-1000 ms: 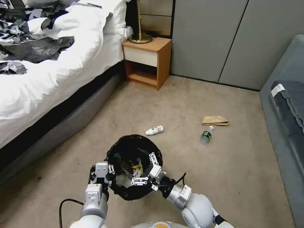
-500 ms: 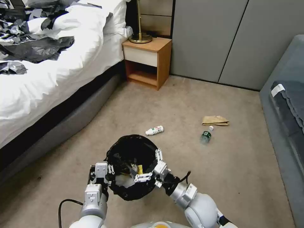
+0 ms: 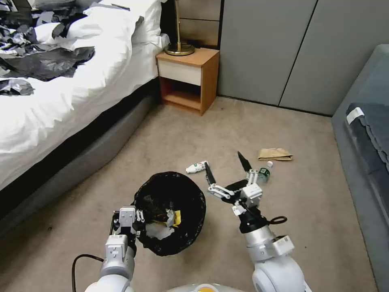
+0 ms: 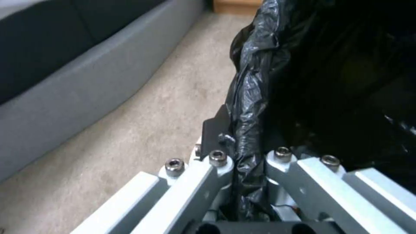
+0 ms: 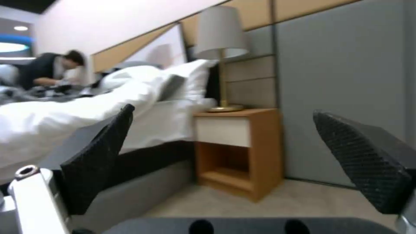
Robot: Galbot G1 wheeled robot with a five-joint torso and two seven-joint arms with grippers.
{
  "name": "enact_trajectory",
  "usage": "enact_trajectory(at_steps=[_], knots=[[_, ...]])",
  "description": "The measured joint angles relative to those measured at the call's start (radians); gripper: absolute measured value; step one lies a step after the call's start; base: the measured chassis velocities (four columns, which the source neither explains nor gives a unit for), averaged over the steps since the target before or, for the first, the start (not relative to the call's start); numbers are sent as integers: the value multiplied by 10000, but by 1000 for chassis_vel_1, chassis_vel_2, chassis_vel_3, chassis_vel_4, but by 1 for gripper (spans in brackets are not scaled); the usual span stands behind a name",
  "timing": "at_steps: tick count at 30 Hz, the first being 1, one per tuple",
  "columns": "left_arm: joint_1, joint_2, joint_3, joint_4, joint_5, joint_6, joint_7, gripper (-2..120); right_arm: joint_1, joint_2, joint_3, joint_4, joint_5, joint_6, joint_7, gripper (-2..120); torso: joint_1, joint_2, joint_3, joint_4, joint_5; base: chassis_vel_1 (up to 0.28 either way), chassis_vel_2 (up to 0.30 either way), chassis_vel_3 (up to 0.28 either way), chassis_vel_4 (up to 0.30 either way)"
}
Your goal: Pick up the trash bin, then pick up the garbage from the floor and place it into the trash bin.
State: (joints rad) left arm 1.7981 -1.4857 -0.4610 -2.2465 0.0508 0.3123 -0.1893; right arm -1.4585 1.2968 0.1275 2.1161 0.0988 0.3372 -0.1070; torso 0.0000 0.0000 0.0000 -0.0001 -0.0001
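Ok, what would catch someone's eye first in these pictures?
Likely the trash bin with its black bag, held at its rim by the left gripper, with yellow and white litter inside. Next, the right gripper, open and raised beside it, above the carpet where a white bottle, clear bottle and brown paper bag lie.

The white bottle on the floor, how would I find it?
Start at the wooden nightstand by the bed and come down the beige carpet. The small white plastic bottle lies just beyond the black-lined round trash bin. Unlike the clear green-labelled bottle, it is opaque white.
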Motion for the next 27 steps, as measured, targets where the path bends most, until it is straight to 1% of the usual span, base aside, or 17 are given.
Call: enact_trajectory(at_steps=[1,2,3,4,5,6,8,10,12,14,18,27], knots=[[-15,15,-26,-3,-41,0,0,1,-348,105,231,221,-78,6,596,100,0,0,0,1,1,0,0,0,0],[-15,15,-26,-3,-41,0,0,1,-348,105,231,221,-78,6,596,100,0,0,0,1,1,0,0,0,0],[-25,23,-54,-3,-72,-2,31,1,-655,183,401,306,-101,61,916,100,0,0,0,1,0,0,0,0,0],[-29,30,-81,-3,-93,-14,101,1,-924,262,542,341,-105,127,1133,100,0,0,0,-6,1,0,0,0,0],[-30,36,-93,-4,-123,-57,183,1,-1095,349,686,350,-123,254,1262,100,0,0,-1,8,1,0,0,0,0],[-30,36,-93,-4,-123,-57,183,1,-1095,349,686,350,-123,254,1262,100,0,0,-1,8,1,0,0,0,0],[-34,51,-174,-18,-190,-234,327,1,-1652,630,1195,181,-171,727,1532,100,0,0,0,0,-1,0,0,0,0],[-34,54,-206,-23,-190,-299,403,1,-1787,706,1340,108,-185,892,1600,100,0,1,0,0,3,0,0,0,0],[-31,70,-234,-29,-208,-438,528,1,-2179,863,1727,-141,-233,1295,1737,100,-1,1,-1,-1,0,0,0,0,0],[-40,74,-244,-29,-209,-513,517,1,-2381,929,1962,-385,-297,1546,1828,100,0,1,-1,1,1,0,0,0,0],[-93,69,-226,-29,-242,-576,383,1,-2499,1000,2140,-683,-416,1696,2201,100,0,1,0,1,1,0,0,0,0],[-107,71,-217,-29,-279,-583,332,1,-2544,1083,2489,-1128,-562,1870,2499,100,-1,1,0,1,1,0,0,0,0]])
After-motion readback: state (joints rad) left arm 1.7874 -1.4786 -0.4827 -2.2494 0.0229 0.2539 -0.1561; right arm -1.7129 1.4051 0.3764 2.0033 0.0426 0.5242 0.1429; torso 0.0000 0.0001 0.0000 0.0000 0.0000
